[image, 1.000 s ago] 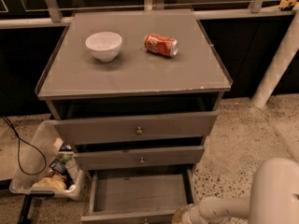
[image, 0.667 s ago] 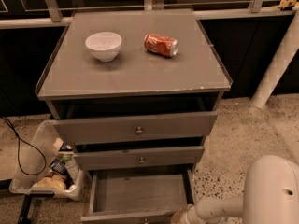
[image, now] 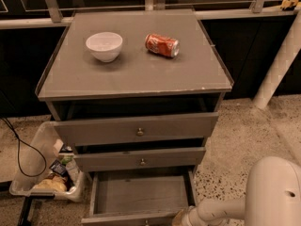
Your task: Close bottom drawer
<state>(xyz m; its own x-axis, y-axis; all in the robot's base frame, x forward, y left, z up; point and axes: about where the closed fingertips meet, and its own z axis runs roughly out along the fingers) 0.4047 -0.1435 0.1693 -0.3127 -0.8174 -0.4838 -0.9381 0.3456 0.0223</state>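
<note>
Speckled floor (image: 235, 140) is spreading around the grey cabinet (image: 136, 74), and the bottom drawer (image: 141, 194) is still standing pulled well out at its foot. The gripper (image: 181, 217) is hardly shifting, staying by the drawer front's right corner; whether it is open or closed, I cannot tell. Closing is not yet beginning.

arm (image: 220, 210) stretched low, end effector (image: 181, 217) at bottom edge.
</note>
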